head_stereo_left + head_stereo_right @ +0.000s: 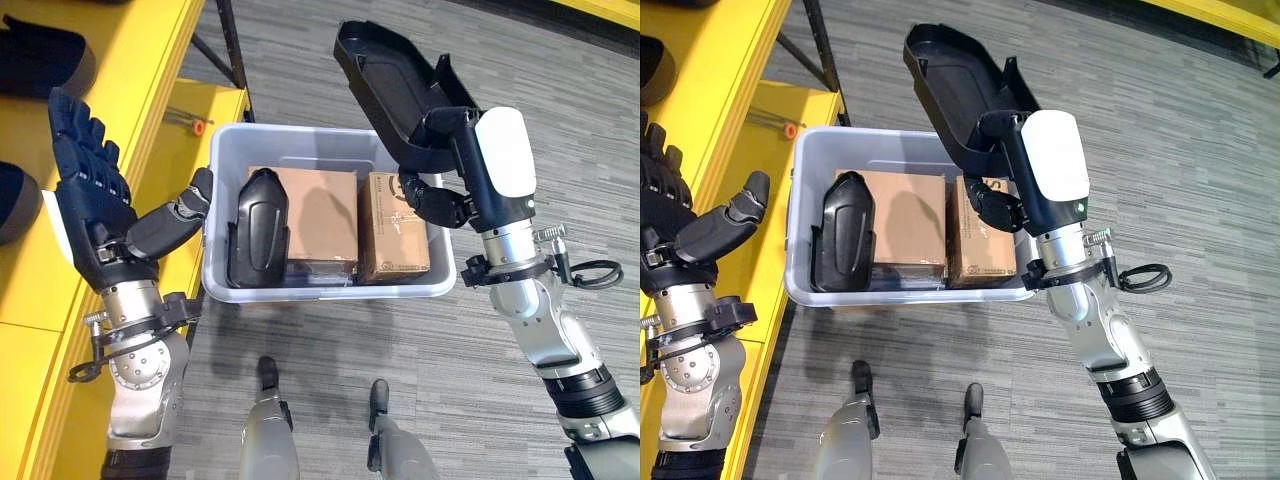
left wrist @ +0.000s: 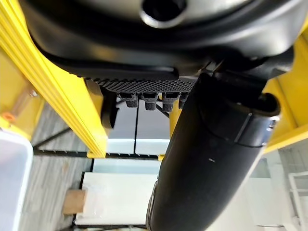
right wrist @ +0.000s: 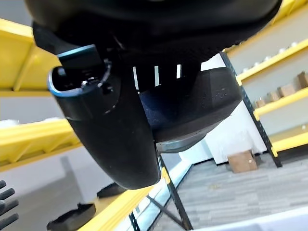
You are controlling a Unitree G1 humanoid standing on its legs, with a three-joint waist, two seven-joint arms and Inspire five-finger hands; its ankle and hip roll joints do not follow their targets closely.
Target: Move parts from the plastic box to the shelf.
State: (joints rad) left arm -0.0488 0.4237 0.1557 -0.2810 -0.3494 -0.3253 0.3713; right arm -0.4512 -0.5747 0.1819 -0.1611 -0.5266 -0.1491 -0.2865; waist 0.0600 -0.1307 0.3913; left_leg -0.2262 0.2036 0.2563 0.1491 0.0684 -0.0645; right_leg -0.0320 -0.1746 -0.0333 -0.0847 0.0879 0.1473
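Note:
A grey plastic box (image 1: 330, 290) stands beside the yellow shelf (image 1: 150, 60). Inside it, at the left end, a black moulded part (image 1: 258, 228) stands on edge. My right hand (image 1: 437, 205) is shut on another black tray-shaped part (image 1: 385, 85), which it holds tilted above the box's back right corner. The right wrist view shows this part (image 3: 202, 103) close past my thumb. My left hand (image 1: 90, 195) is raised over the shelf's lower level, left of the box, open with straight fingers and holding nothing.
Two cardboard boxes (image 1: 318, 215) (image 1: 392, 225) fill the rest of the plastic box. Dark parts (image 1: 40, 55) (image 1: 15, 200) lie on the shelf at the left. A small orange-tipped item (image 1: 190, 122) lies on the shelf near its black leg (image 1: 232, 50).

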